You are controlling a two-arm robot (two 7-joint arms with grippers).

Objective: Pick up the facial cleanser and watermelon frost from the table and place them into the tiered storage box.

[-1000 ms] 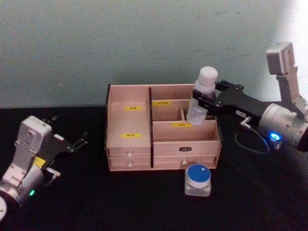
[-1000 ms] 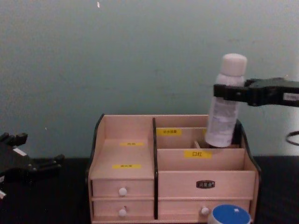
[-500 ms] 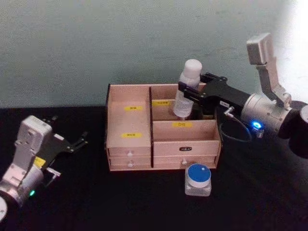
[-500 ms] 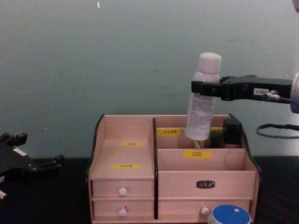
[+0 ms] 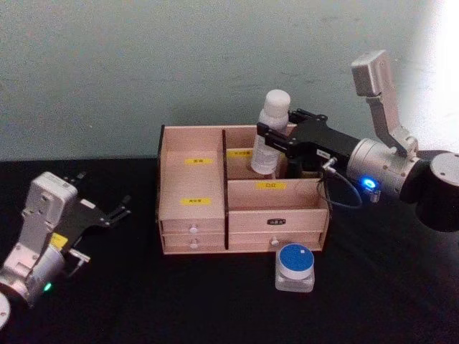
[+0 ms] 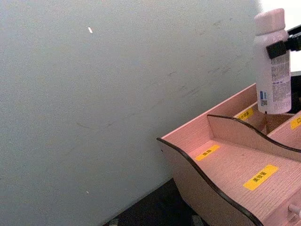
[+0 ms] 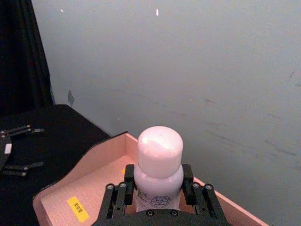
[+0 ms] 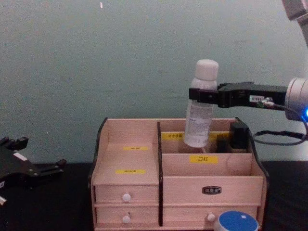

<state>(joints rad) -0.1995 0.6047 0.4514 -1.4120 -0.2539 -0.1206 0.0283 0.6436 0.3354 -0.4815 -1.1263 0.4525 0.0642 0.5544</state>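
In the head view, your right gripper [image 5: 274, 136] is pinching the white bottle [image 5: 262, 159], which I take for the facial cleanser, just below its cap. It holds the bottle above the rear middle compartment of the tiered storage box [image 5: 179, 179]. The blue-lidded jar [image 5: 295, 266], probably the watermelon frost, sits just in front of the box's right drawers. Your left gripper [image 5: 105, 190] rests well left of the box, fingers spread.

In the chest view the bottle leans, its base low over that compartment; whether it touches the floor inside is hidden.

The right wrist view shows fingers [image 7: 117, 197] hugging both sides of the bottle.

The left wrist view cuts off most of the gripper holding the bottle.

You're mid-placement: lower the bottle, release once it's seated, then fetch the jar.
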